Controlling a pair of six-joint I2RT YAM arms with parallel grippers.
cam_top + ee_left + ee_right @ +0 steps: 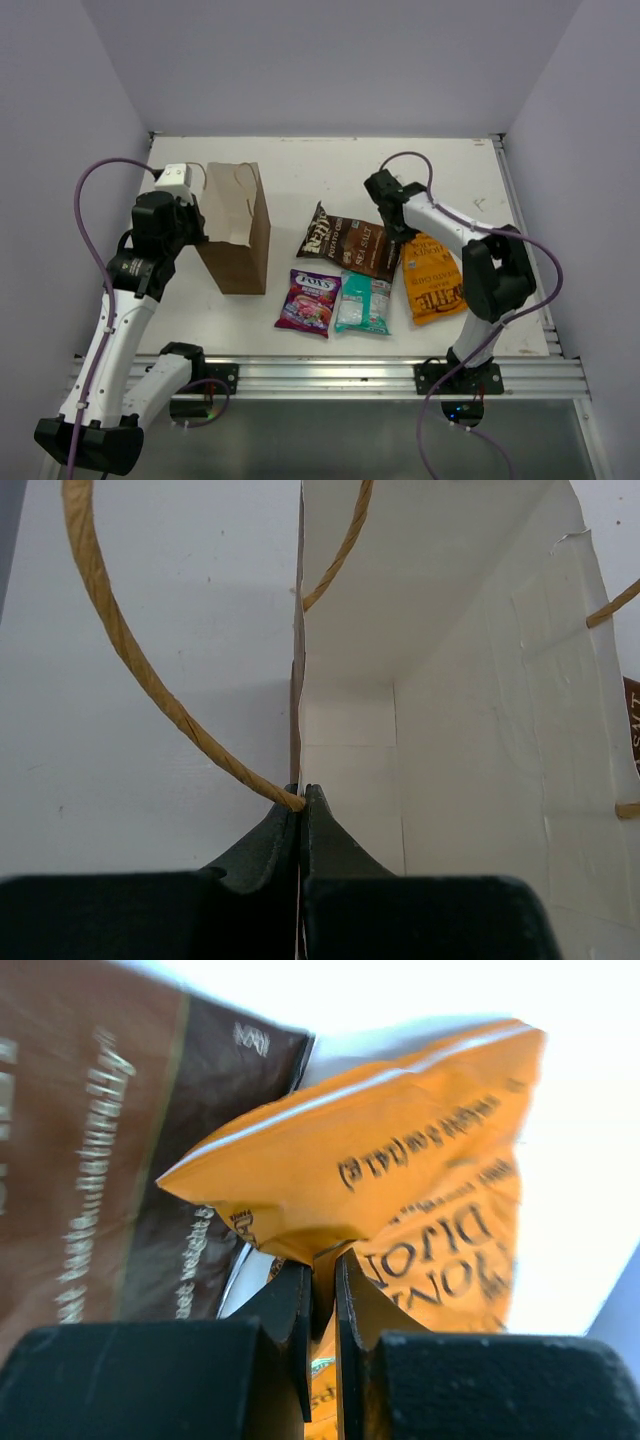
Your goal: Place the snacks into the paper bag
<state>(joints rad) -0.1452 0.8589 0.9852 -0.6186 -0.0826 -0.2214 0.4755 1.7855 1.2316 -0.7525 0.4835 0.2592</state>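
The brown paper bag (240,235) stands at the left of the table. My left gripper (196,226) is shut on its near wall at the rim, beside a twisted handle (120,640). In the left wrist view the gripper (301,798) pinches that wall, and the bag's white inside (480,730) is bare. My right gripper (405,236) is shut on the top corner of the orange chip bag (436,282); up close the gripper (322,1265) crumples the orange film (400,1150). The dark brown chip bag (350,246), purple Fox's bag (309,301) and teal-white packet (363,303) lie flat.
The dark brown bag (90,1160) lies right beside the pinched orange corner. Grey walls close in the table on both sides and at the back. A metal rail (330,372) runs along the near edge.
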